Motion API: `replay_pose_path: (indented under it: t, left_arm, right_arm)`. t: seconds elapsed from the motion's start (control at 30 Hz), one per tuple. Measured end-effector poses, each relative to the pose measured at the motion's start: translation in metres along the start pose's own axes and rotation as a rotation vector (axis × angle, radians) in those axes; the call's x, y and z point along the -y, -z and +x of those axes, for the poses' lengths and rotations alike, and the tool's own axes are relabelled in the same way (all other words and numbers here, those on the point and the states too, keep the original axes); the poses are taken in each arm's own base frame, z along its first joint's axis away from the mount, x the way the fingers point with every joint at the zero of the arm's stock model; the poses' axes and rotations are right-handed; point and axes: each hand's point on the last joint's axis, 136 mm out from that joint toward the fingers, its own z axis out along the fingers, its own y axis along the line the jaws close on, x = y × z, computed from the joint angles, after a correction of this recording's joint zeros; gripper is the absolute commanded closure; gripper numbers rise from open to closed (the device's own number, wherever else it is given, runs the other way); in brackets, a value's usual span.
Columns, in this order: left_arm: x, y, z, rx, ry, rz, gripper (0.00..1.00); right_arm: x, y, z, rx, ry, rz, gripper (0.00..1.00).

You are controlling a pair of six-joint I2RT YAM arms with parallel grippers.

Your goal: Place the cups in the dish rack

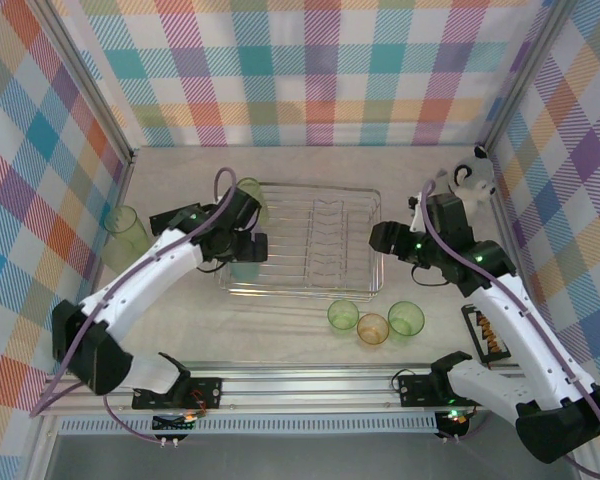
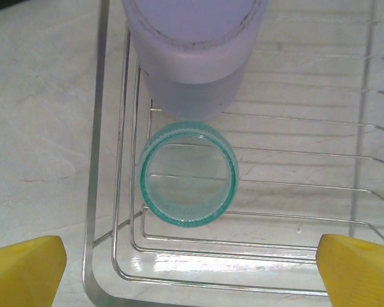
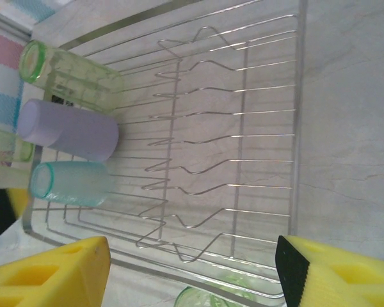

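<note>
The wire dish rack [image 1: 325, 262] lies mid-table. At its left end three cups stand in a row: green [image 3: 67, 73], lavender [image 3: 67, 131] and teal [image 3: 70, 183]. My left gripper [image 1: 246, 246] hovers over that end, open, with the teal cup [image 2: 189, 174] below and ahead of its yellow fingertips [image 2: 25, 268] and the lavender cup [image 2: 192, 51] beyond it. My right gripper [image 1: 383, 240] is at the rack's right end, open and holding nothing [image 3: 192, 268]. In front of the rack stand a green cup [image 1: 343, 316], an orange cup [image 1: 372, 328] and another green cup [image 1: 406, 318]. A tall green cup [image 1: 128, 230] stands far left.
A black-and-white toy [image 1: 475, 178] sits by the right wall behind my right arm. A small black tray with something orange [image 1: 483, 335] lies at the right, near the front. Plaid walls close in the table on three sides.
</note>
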Motion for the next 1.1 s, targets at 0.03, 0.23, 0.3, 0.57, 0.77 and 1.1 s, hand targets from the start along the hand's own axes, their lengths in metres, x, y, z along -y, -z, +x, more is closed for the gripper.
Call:
replay_pose_path:
  t: [0.03,0.23,0.3,0.57,0.77,1.1]
  left_arm:
    - [0.0,0.005,0.0,0.028,0.002,0.027,0.0]
    - [0.012,0.028,0.0,0.164,0.001,0.204,0.0]
    - [0.019,0.032,0.001,0.192,-0.011,0.266,0.0]
    - [0.057,0.046,0.004,0.236,-0.071,0.517,0.0]
    - [0.072,0.053,0.003,0.256,-0.095,0.613,0.0]
    - [0.078,0.061,-0.002,0.284,-0.088,0.658,0.0]
  right_arm:
    - [0.008,0.001,0.001,-0.002,-0.022,0.033,0.32]
    - [0.047,0.018,0.009,-0.013,-0.129,0.175,0.29]
    - [0.051,0.027,0.015,-0.013,-0.14,0.188,0.19]
    - [0.069,0.053,0.057,-0.07,-0.185,0.222,0.24]
    - [0.107,0.04,0.11,-0.259,-0.263,0.386,0.32]
    - [0.137,0.017,0.145,-0.395,-0.302,0.51,0.52]
